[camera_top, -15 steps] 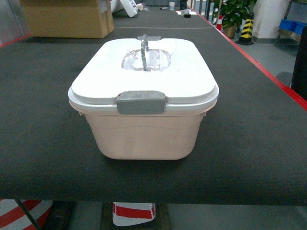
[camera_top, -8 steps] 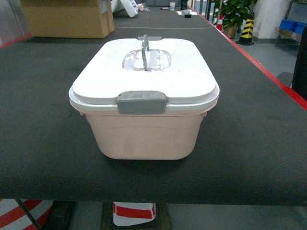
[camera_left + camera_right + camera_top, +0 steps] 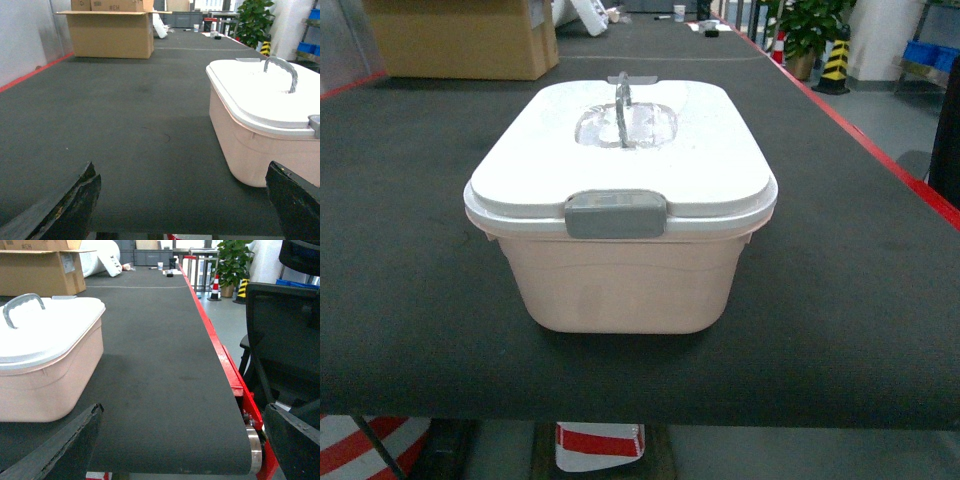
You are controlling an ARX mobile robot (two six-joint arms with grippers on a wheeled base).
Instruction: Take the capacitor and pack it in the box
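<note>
Box (image 3: pixel 620 250) sits lidded on the bench (image 3: pixel 410 300), unmoved over the last second; no capacitor shows; both pincers gape, holding nothing.

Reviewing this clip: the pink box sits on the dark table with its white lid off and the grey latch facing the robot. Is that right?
Not quite. The white lid is on, covering the pink box completely, as the head view shows. The rest holds: the box sits on the dark table and the grey latch faces the robot.
</note>
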